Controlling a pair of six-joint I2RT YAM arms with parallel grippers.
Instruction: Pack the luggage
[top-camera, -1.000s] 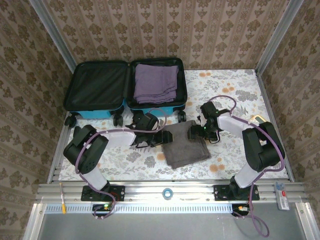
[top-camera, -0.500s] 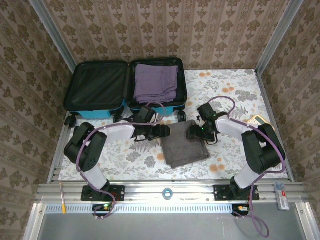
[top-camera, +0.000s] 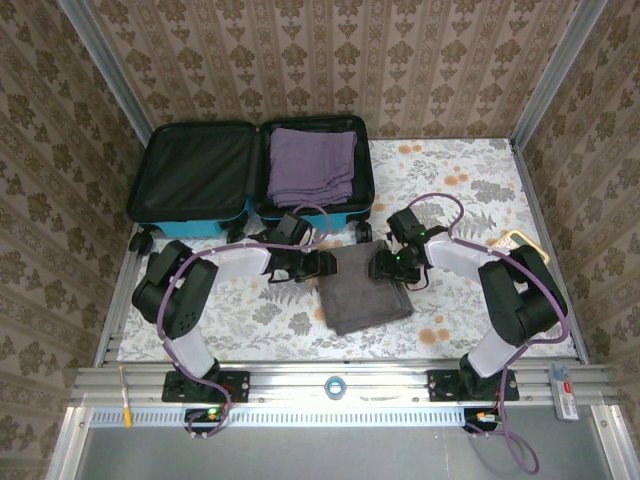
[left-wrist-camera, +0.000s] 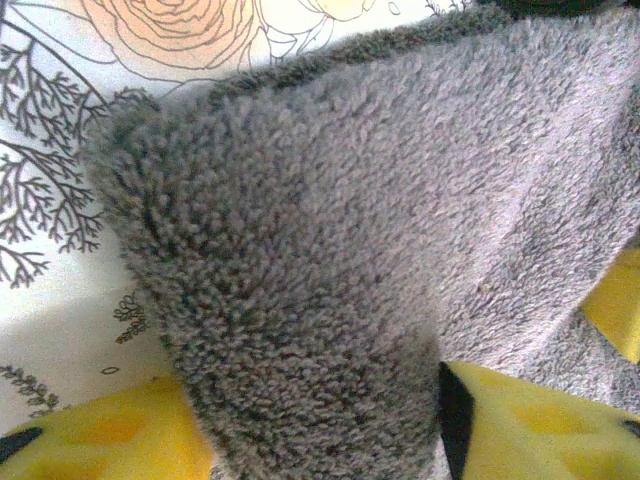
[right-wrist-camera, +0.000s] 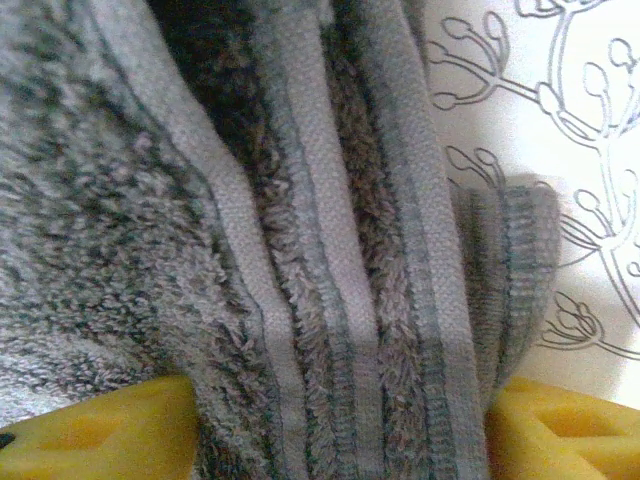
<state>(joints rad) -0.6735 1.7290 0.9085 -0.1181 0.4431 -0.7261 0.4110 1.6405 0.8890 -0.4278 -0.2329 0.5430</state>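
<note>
I have the luggage (top-camera: 200, 222), a small turquoise-blue hard-shell suitcase with black lining and black wheels, lying opened flat at the far left of the floral-print surface (top-camera: 450, 170), close to the back wall. Its left half shows bare black lining. Its right half holds a folded purple towel (top-camera: 312, 165).

A folded fluffy grey towel (top-camera: 365, 295) lies nearer to me, toward the middle of the surface. It sits just in front of the suitcase's right half and apart from it. Both arms reach in low to the towel's far edge, with the left pincer (top-camera: 322, 265) at the far left corner and the right pincer (top-camera: 379, 268) at the far right corner.

On the left wrist camera, the towel's corner is bunched up between the two yellow fingers (left-wrist-camera: 90, 440) and the pile touches both of them. I read that pincer as partly closed and gripping the corner. On the right wrist camera, several layers of the towel's ribbed hem stand stacked between that pincer's yellow fingers (right-wrist-camera: 110, 430), pressed on both sides. That pincer is likewise part-way closed and holding the fabric.

A small gold-coloured object (top-camera: 517, 240) sits at the right edge of the surface beside the right arm, and I cannot tell what it is. A blue ring (top-camera: 333, 385) rests on the metal rail between the arm bases.
</note>
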